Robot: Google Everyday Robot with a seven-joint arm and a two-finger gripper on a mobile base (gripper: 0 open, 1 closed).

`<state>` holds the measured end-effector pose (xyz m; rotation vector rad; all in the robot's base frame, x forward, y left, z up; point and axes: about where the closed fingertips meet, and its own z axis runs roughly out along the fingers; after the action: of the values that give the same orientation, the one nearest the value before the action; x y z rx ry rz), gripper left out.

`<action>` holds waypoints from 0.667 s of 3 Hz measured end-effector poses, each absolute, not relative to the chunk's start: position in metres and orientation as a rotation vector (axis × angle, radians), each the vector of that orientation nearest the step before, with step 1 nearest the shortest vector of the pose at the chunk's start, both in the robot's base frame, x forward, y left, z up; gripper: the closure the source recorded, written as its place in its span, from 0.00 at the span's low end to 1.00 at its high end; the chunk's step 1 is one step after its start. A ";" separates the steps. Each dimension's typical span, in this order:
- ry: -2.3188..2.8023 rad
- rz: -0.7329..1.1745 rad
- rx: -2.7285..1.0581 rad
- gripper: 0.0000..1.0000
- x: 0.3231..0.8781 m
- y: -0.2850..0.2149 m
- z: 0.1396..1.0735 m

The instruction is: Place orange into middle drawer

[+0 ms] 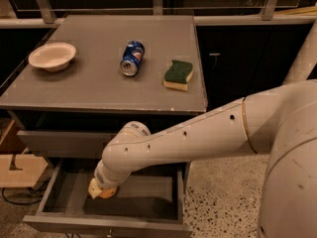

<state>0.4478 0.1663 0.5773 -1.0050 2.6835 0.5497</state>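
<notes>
Lower left: the gripper [101,190] clasps the orange [109,193] over the open middle drawer [148,197]; it should lower gently before releasing.

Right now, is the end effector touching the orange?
Touching. The camera view shows the end effector closed around the orange, no gap between them, over the open middle drawer.

We see warm, dim light falling from above onto the bench [99,90], whose top has a soft sheen. The white arm [198,138] is brightest. The tool [101,190] hangs over the open middle drawer [148,200], in the arm's shadow.
</notes>
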 end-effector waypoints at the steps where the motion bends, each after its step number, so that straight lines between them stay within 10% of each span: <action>1: 2.684 0.550 -1.005 1.00 0.448 0.166 0.577; 2: 2.715 0.563 -0.901 1.00 0.457 0.160 0.555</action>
<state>0.4568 0.1601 0.5555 -0.9015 2.7146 0.5634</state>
